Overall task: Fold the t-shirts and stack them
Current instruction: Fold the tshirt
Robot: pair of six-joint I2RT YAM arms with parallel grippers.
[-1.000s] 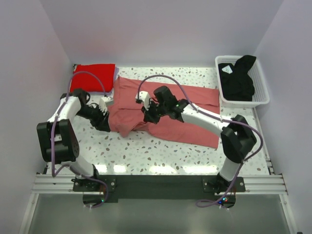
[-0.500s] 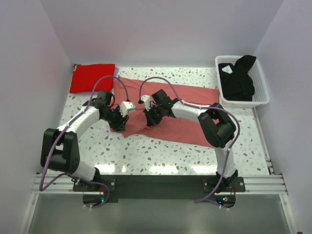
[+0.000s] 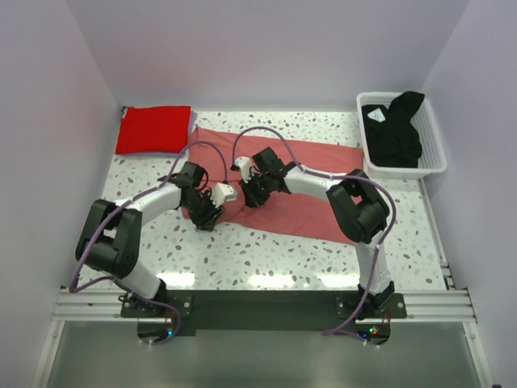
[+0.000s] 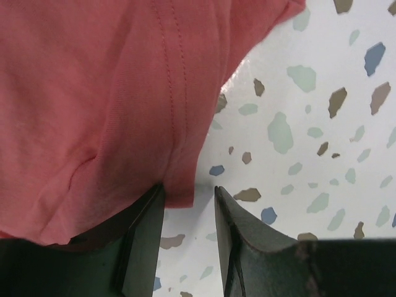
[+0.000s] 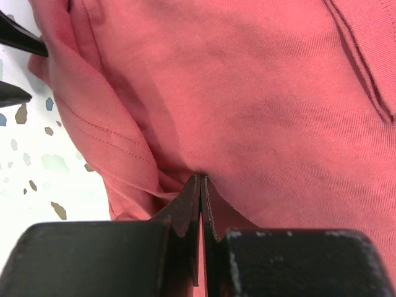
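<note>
The salmon-pink t-shirt [image 3: 291, 214] lies spread across the middle of the table. My right gripper [image 3: 249, 194] is shut on a bunched fold of this t-shirt [image 5: 260, 80], near its left part, and cloth puckers at the right gripper [image 5: 200, 178]. My left gripper [image 3: 212, 212] is at the shirt's front-left corner. Seen from the left wrist, the left gripper [image 4: 189, 189] is open, with the hem of the pink cloth [image 4: 93, 93] reaching just between the fingertips and bare table showing in the gap. The red t-shirt [image 3: 153, 129] lies folded at the back left. The black t-shirt [image 3: 394, 129] lies in the basket.
A white slatted basket [image 3: 404, 170] stands at the back right corner. Speckled tabletop [image 3: 266, 250] shows in front of the pink shirt. Pale walls close in on three sides.
My left arm has swung right, from the shirt's left edge to its front-left corner, with its jaws narrowed a little. The right gripper has stayed shut on the cloth while its elbow shifted.
</note>
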